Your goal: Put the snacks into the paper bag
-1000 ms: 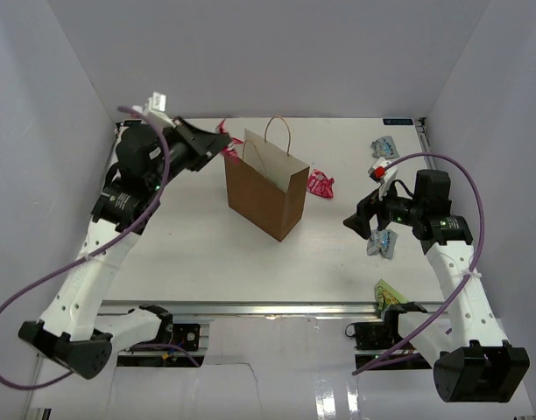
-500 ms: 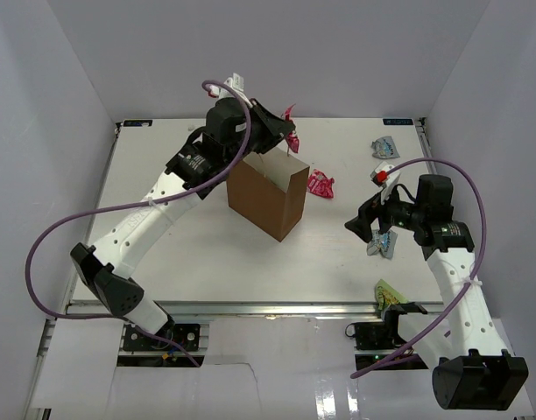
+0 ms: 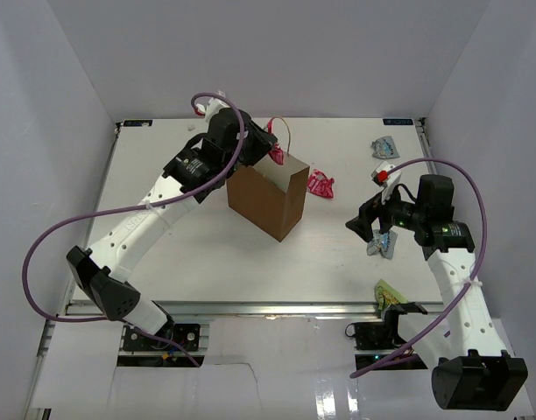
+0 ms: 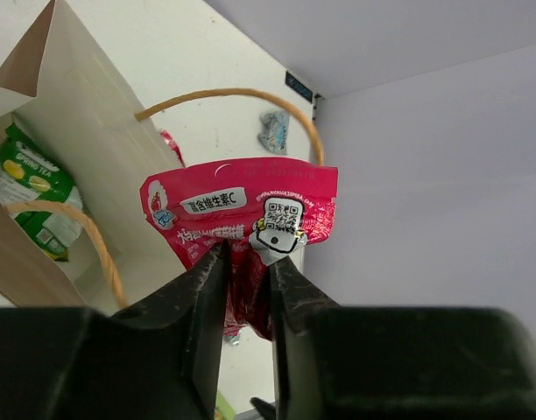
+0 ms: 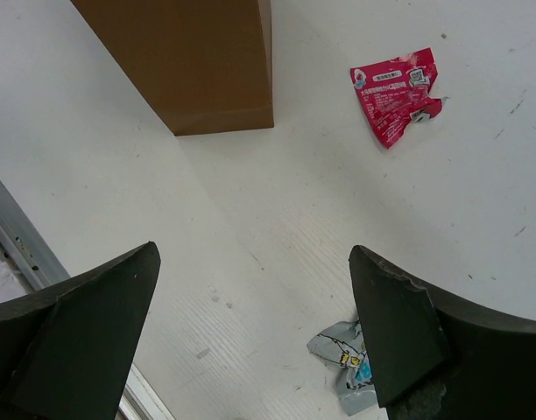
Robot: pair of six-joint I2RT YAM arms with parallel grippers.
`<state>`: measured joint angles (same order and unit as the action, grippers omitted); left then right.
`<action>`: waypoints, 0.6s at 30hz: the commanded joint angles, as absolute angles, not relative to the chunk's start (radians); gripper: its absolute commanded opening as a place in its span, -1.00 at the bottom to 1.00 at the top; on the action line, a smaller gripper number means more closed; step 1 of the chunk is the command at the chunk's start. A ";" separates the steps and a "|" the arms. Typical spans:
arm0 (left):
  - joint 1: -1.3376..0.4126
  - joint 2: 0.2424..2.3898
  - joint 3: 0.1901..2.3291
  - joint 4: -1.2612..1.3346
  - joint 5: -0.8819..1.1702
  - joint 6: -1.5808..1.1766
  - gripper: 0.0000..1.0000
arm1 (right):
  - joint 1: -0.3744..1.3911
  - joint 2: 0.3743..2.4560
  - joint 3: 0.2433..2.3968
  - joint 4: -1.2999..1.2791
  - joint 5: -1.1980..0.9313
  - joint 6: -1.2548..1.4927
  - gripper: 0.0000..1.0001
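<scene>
**A:** Why does the left gripper [image 4: 246, 262] sit so high over the paper bag [image 3: 270, 199]?

**B:** It grips a pink-red packet [image 4: 242, 210] around its middle, and the packet stands clear above the bag's open mouth, close to one looped handle [image 4: 233, 94]. I judge that a release from there drops it straight in.

**A:** How do the fingers stand?

**B:** Nearly together, with the foil pinched between them. Whether that pinch is firm or loose, the wrist view does not let me say.

**A:** Is anything in the bag?

**B:** Yes, a green packet [image 4: 23, 188] lies low inside, against the pale wall.

**A:** And the right gripper [image 5: 250, 254]?

**B:** Its fingers are spread wide with nothing between them. It hangs well above the table [image 3: 180, 254], with a blue-silver packet [image 5: 347, 367] just below one finger. That looks like a line-up for the next pick.

**A:** What else waits outside?

**B:** A second pink-red packet [image 3: 320, 184] lies just beside the bag, on its right. Another blue-silver one [image 3: 384, 149] lies near the far right corner, and a yellow-green packet [image 3: 389, 293] lies at the near edge. The bag stands upright mid-table, probably so that either arm can reach its mouth.
</scene>
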<state>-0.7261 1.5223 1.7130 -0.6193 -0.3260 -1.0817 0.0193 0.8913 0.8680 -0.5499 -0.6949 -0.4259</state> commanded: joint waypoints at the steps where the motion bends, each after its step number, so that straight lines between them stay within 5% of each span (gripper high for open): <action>1: -0.729 1.479 1.692 -0.646 -0.340 -1.112 -0.12 | 0.012 0.894 0.873 -0.520 -0.698 -0.417 0.89; 5: -0.727 1.482 1.726 -0.646 -0.347 -1.092 0.30 | 0.012 0.899 0.873 -0.520 -0.707 -0.417 0.89; 11: -0.729 1.490 1.810 -0.629 -0.324 -1.037 0.51 | 0.012 0.955 0.890 -0.528 -0.689 -0.399 0.88; 18: -0.729 1.321 1.700 -0.456 -0.155 -0.662 0.70 | 0.012 1.166 0.996 -0.811 -0.298 -0.503 0.89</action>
<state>-0.7261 1.4689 1.7538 -0.5362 -0.2291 -0.8715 0.0189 1.1286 0.9436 -0.6571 -0.5182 -0.4503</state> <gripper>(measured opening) 0.838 0.946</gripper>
